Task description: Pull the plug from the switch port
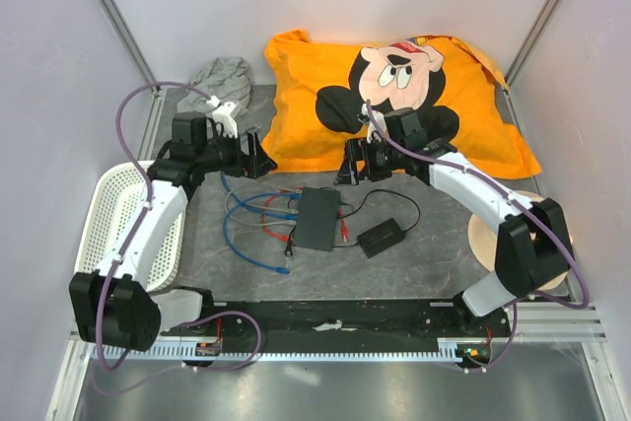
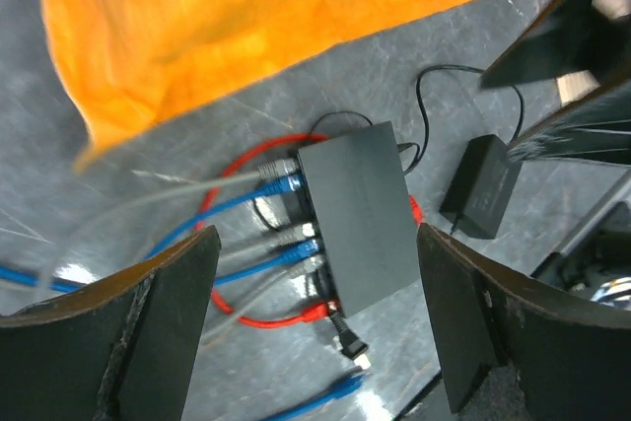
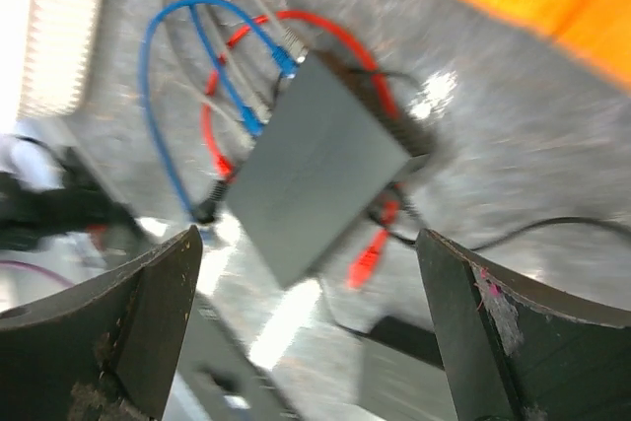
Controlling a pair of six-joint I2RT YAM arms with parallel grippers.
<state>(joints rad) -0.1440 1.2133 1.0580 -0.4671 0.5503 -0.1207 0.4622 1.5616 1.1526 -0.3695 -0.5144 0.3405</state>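
Switch (image 1: 317, 218) lay at frame centre on the grey surface (image 1: 434, 255), with cables (image 2: 237, 206) plugged along its left edge. Left hand (image 2: 315, 332) and right hand (image 3: 306, 327) hovered over it, both spread and holding nothing.

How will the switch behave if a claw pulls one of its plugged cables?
The switch is a thin, flat box lying apparently unfixed on the grey table, so it will probably slide along unless held. Its plugged cables look floppy and should resist little.

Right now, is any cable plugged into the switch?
Plugged in: blue plugs sit in sockets along the switch edge. One blue cable end lies loose nearby.
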